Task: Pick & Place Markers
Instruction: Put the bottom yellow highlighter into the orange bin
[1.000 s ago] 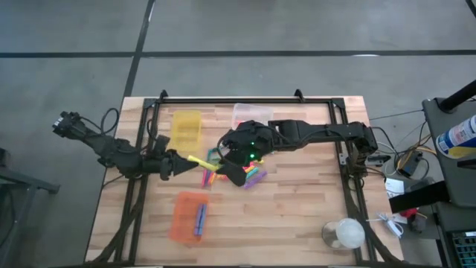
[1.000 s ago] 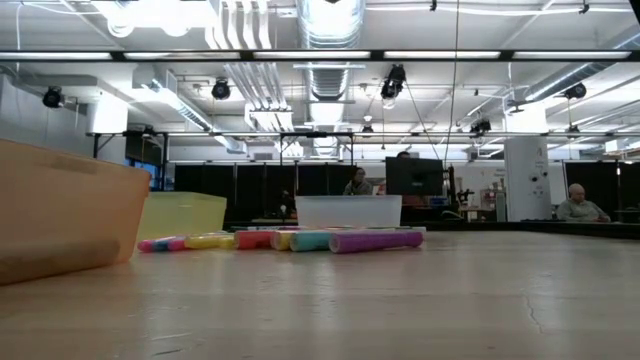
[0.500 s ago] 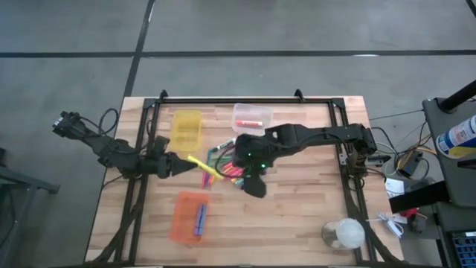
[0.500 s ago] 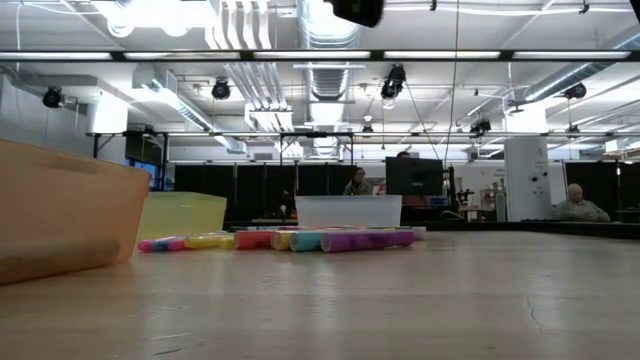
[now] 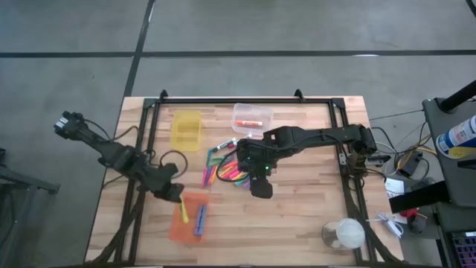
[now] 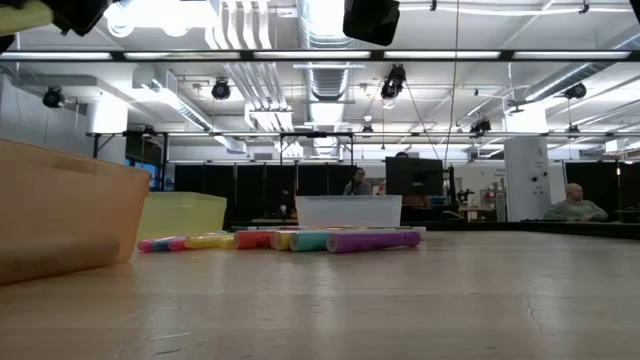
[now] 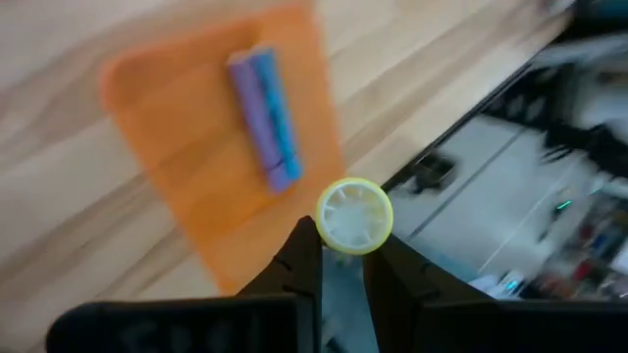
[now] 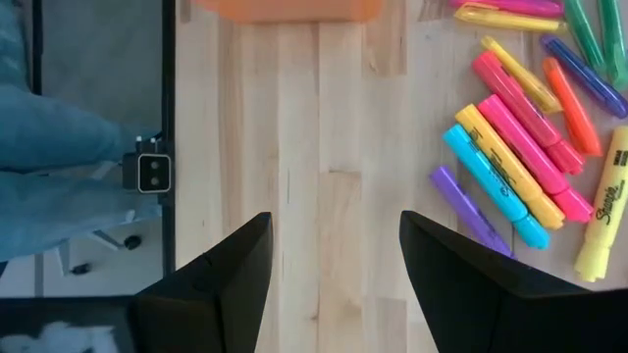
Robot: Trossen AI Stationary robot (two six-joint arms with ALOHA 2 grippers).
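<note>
From the high view, I'm carrying a yellow marker (image 5: 184, 214) in the left gripper (image 5: 175, 198), which is hanging over the near edge of the orange bin (image 5: 178, 226); a blue marker (image 5: 199, 220) is already lying in that bin. My right gripper (image 5: 260, 189) is hovering beside the loose pile of markers (image 5: 229, 168), with the table (image 5: 297, 223) bare under it.

The low view is showing a row of markers (image 6: 300, 240) lying flat on the wood, well below both arms.

Left wrist view: my fingers (image 7: 304, 267) are pinching the yellow marker (image 7: 354, 215) end-on, its cap pointing forward past the fingertips, the bin (image 7: 177, 147) just ahead of them. I'm thinking: push a little further in before letting go, so it's dropping inside the wall, not on the rim.

Right wrist view: fingers (image 8: 235, 265) are standing spread, nothing between them, the pile (image 8: 520, 157) off to one fingertip's side.
</note>
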